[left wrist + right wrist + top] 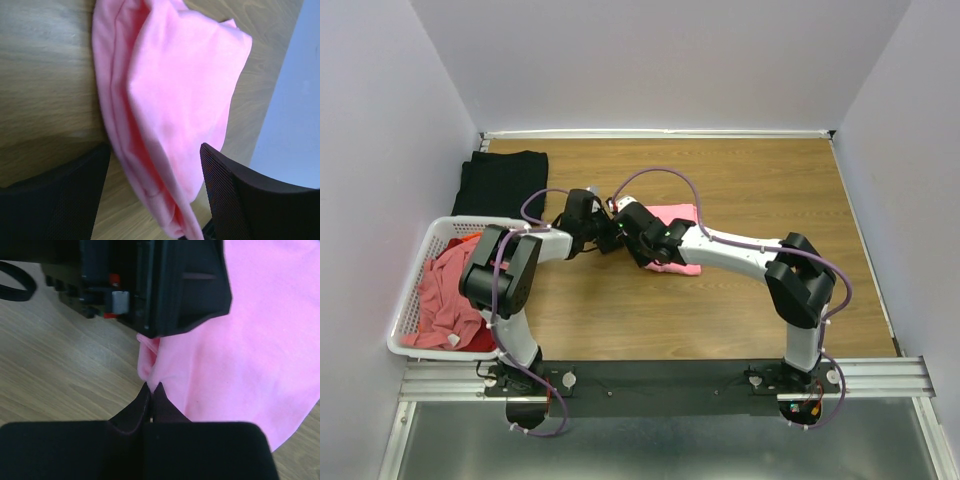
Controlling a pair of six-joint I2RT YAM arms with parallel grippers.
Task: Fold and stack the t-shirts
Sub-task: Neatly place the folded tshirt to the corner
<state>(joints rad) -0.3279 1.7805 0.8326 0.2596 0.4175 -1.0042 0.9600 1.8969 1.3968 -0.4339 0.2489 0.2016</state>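
1. Found pink t-shirt (678,214) folded mid-table (740,300), black t-shirt (505,180) folded far left, more t-shirts (442,295) heaped in basket (404,318).
2. Found left gripper (152,150) gaping astride the pink edge, gripping nothing.
3. Found right gripper (151,390) closed at the fold; could not tell whether cloth was pinched. Risked dragging the fold open through uneven pulling.

Your right gripper (151,389) has the left gripper (152,150) jammed right in front, so no way forward. The pink t-shirt (180,90) fills one side of it and bare table (60,370) lies open on the other. Behind the left gripper, the basket (415,300) and black t-shirt (502,182) block you.
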